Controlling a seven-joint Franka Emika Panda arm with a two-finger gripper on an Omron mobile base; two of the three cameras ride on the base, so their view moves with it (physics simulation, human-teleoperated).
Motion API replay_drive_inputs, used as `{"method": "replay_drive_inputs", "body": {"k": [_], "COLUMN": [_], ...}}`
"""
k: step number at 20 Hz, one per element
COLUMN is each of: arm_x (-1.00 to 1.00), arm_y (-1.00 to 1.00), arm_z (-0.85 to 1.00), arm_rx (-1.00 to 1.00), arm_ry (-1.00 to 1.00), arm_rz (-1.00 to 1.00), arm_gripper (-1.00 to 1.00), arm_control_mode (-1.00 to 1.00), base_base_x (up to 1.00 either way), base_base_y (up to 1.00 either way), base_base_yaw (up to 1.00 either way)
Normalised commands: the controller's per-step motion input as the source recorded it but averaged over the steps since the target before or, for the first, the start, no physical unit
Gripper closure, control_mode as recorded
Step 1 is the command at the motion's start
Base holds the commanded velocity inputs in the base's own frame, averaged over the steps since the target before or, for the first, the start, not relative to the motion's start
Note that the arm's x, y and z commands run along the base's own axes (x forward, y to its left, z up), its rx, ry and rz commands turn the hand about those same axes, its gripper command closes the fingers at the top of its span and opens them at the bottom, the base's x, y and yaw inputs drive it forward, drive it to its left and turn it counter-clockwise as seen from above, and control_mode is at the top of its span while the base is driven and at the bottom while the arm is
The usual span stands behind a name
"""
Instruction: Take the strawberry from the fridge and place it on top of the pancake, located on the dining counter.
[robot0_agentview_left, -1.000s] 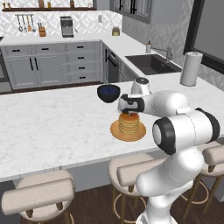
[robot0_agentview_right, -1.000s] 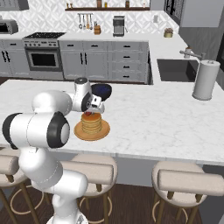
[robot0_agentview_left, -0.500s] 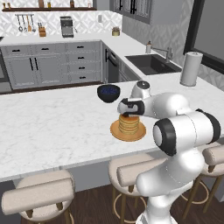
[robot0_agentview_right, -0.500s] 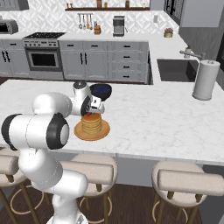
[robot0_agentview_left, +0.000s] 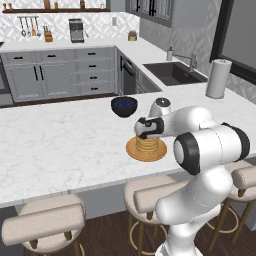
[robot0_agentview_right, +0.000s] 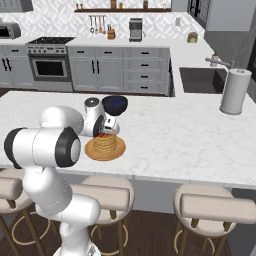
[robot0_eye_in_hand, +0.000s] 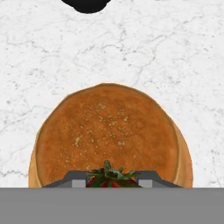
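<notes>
The strawberry (robot0_eye_in_hand: 112, 177) is seen in the hand view clamped between the two dark finger tips, its green leafy cap and a little red flesh showing just above the lower edge. The gripper (robot0_eye_in_hand: 112, 180) is closed on it and is held directly over the pancake (robot0_eye_in_hand: 107, 135), whose browned round top lies right beneath the fruit (whether the fruit actually touches the stack cannot be told). In the left base view the gripper (robot0_agentview_left: 143, 134) is poised at the top of the pancake (robot0_agentview_left: 146, 144) stack, which sits on an orange-brown plate (robot0_agentview_left: 146, 153) on the dining counter (robot0_agentview_left: 60, 145). A dark blue bowl (robot0_agentview_left: 124, 106) stands near the plate, farther from the stools (robot0_agentview_left: 45, 225) that are lined up along the counter's near edge. A white paper towel roll (robot0_agentview_left: 218, 78) is placed well apart, beside the sink (robot0_agentview_left: 175, 73).
</notes>
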Motion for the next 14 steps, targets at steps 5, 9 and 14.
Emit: {"method": "replay_drive_inputs", "body": {"k": [5, 9, 14], "arm_x": [0.0, 0.0, 0.0], "arm_y": [0.0, 0.0, 0.0], "arm_z": [-0.12, 0.0, 0.0], "arm_rx": [0.0, 0.0, 0.0], "arm_ry": [0.01, 0.0, 0.0], "arm_rz": [0.0, 0.0, 0.0], "arm_gripper": [-1.0, -1.0, -1.0], "arm_control_mode": [-1.0, -1.0, -1.0], "base_base_x": [0.0, 0.0, 0.0], "base_base_y": [0.0, 0.0, 0.0], "base_base_yaw": [0.0, 0.0, 0.0]}}
